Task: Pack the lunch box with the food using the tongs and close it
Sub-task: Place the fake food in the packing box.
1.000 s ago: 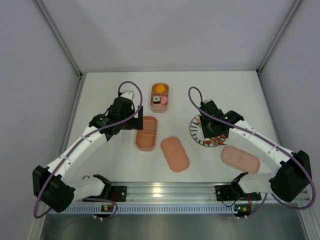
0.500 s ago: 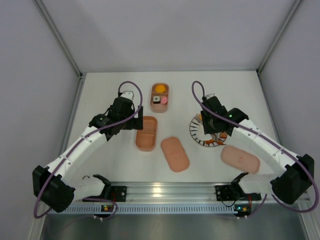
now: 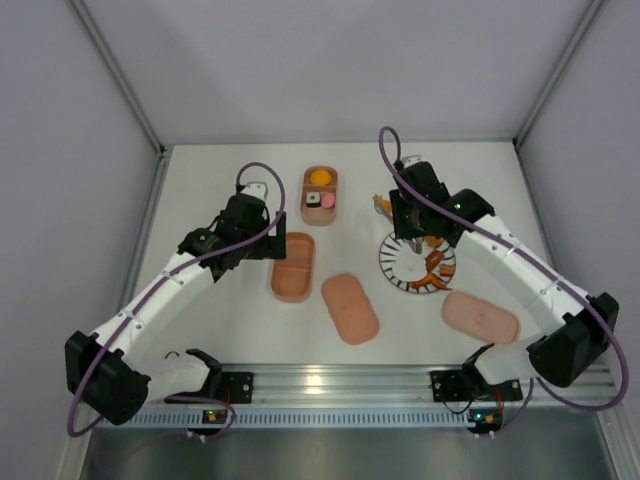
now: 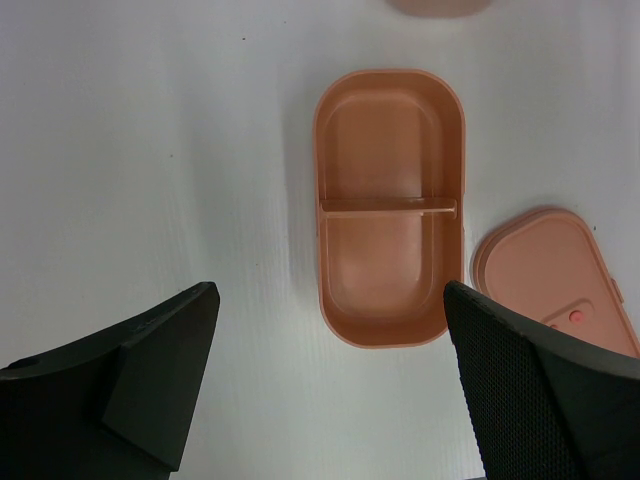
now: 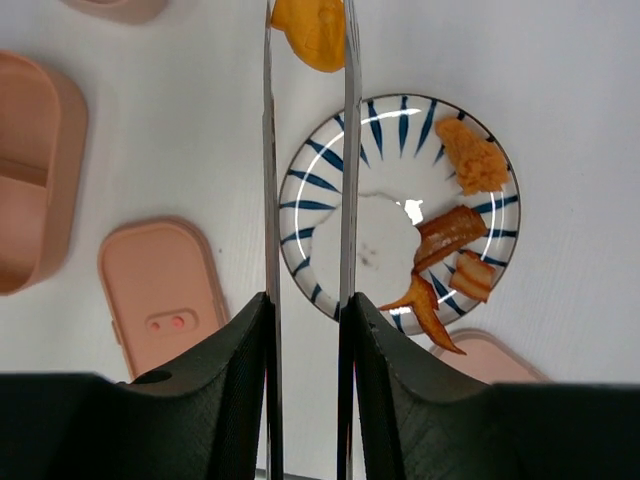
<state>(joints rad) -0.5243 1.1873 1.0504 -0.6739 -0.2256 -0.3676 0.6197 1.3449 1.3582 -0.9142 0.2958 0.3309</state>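
Risk: my right gripper (image 5: 305, 312) clamps tongs (image 5: 270, 200), tips pinching orange food piece (image 5: 312, 30) at frame top by a thin edge; piece may slip before reaching lunch box (image 5: 60, 110). Left gripper (image 4: 330, 290) gapes, empty.

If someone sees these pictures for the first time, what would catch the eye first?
The right gripper squeezes silvery tongs, whose tips pinch an orange food piece just past the striped plate. An empty pink tray lies below the open left gripper.
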